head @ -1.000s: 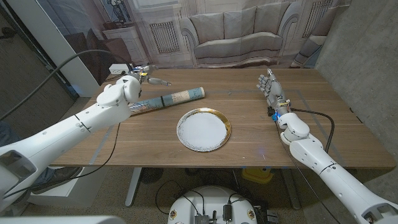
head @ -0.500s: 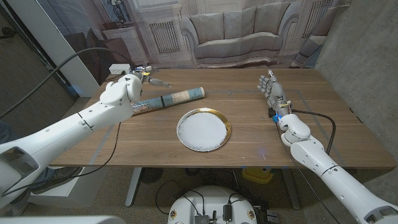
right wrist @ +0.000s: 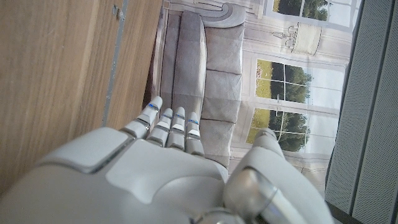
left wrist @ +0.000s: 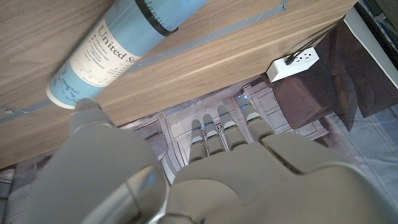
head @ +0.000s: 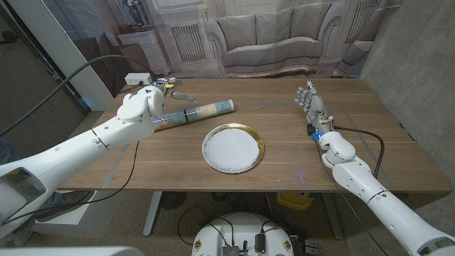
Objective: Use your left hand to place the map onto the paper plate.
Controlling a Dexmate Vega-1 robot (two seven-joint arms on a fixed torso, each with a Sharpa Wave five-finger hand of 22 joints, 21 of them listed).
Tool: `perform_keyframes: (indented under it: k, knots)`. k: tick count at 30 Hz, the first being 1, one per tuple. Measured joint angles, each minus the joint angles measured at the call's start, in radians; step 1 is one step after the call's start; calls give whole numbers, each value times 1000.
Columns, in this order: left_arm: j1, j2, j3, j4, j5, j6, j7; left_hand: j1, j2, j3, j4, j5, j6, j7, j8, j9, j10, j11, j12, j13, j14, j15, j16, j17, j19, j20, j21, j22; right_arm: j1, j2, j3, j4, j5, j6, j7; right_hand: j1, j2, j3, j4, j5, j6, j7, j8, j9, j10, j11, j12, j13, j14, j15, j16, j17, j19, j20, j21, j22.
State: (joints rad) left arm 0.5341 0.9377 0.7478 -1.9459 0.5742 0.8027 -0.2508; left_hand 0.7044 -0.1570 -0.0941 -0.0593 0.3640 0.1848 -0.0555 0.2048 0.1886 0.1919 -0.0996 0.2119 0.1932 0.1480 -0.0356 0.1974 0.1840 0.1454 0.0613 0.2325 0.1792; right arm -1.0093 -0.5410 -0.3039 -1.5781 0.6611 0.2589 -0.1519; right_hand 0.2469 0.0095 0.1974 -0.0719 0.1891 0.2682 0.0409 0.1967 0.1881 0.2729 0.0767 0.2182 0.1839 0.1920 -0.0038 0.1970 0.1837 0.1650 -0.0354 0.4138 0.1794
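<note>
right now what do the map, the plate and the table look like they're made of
Map: seemingly rolled paper with a slightly glossy finish, printed pale blue and cream, held by a dark band.
Paper plate: white matte centre and a shiny gold rim, likely foil-coated card.
Table: brown wood grain in a smooth satin finish; solid wood or veneer, cannot tell which.

the left arm comes in from the near left corner of the tabletop and reaches toward the far left corner, where the left hand point(head: 146, 102) hangs over the wood with its fingers point(left wrist: 219, 127) held straight, close together and holding nothing. the right arm comes in from the near right corner and runs up along the right edge. the right hand point(head: 310, 99) stands upright at the far right of the tabletop, fingers point(right wrist: 166, 126) extended side by side, gripping nothing.
</note>
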Motion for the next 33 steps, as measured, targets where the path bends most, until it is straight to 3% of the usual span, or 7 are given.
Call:
perform_keyframes:
  k: [6, 18, 23, 33]
  knots:
    - [-12, -5, 18, 9, 15, 6, -26, 0, 0, -6, -6, 0, -21, 4, -5, 0, -5, 5, -6, 0, -3, -3, 0, 0, 1, 18, 0, 0, 0, 0, 0, 0, 3, 2, 3, 0, 0, 0, 0, 0, 0, 0, 0, 0, 0, 0, 0, 0, 0, 0, 0, 0, 0, 0, -4, 0]
    - [-45, -17, 49, 27, 61, 17, -98, 29, -2, -21, -21, 0, -76, 22, -18, 0, -36, -1, -13, 0, -23, -3, -8, 0, -9, 27, -15, 0, 5, 7, 0, 14, 7, 8, 8, -4, 4, 0, 0, 0, 0, 0, 0, 0, 0, 0, 0, 0, 0, 0, 0, 0, 0, 0, -7, 0]
    - [-58, -24, 60, 41, 75, 18, -123, 32, 0, -29, -24, 0, -103, 39, -25, 0, -47, 10, -18, 5, -28, 2, -8, 0, -16, 34, -15, 0, 8, 11, 0, 22, 9, 10, 10, -4, 4, 0, 0, 0, 0, 0, 0, 0, 0, 0, 0, 0, 0, 0, 0, 0, 4, -4, -7, 0]
    - [-87, -43, 89, 68, 111, 18, -175, 44, 2, -36, -28, 0, -115, 40, -25, 0, -63, 5, -18, 5, -35, 5, -13, 0, -23, 41, -23, 0, 14, 18, 0, 38, 15, 17, 18, -4, 4, -4, -4, 0, 0, 0, 0, 0, 0, 0, 0, 0, 0, 0, 0, 0, 5, -6, -12, 0]
